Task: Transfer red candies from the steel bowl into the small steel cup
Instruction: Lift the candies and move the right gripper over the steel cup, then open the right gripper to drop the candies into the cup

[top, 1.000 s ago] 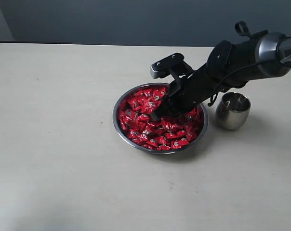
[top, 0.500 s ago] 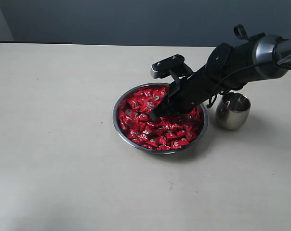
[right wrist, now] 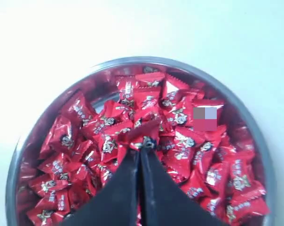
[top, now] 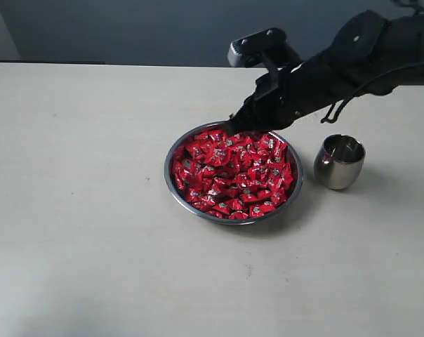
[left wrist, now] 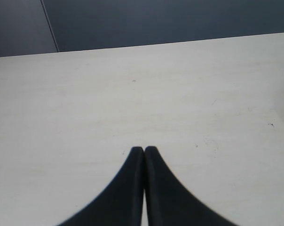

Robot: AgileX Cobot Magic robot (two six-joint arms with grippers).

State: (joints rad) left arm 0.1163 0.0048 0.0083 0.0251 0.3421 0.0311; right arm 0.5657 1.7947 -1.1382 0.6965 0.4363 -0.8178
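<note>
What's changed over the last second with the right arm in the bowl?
The right gripper has risen out of the red candies and now sits above the far rim of the steel bowl. Its jaws are shut, and the right wrist view shows one red candy apparently pinched at the tips. The bowl, the rest of the pile and the small steel cup have stayed put.

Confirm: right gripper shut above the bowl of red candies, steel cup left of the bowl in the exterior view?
No. The exterior view shows the small steel cup right of the steel bowl, not left. The rest holds: the right gripper is shut above the red candies.
</note>
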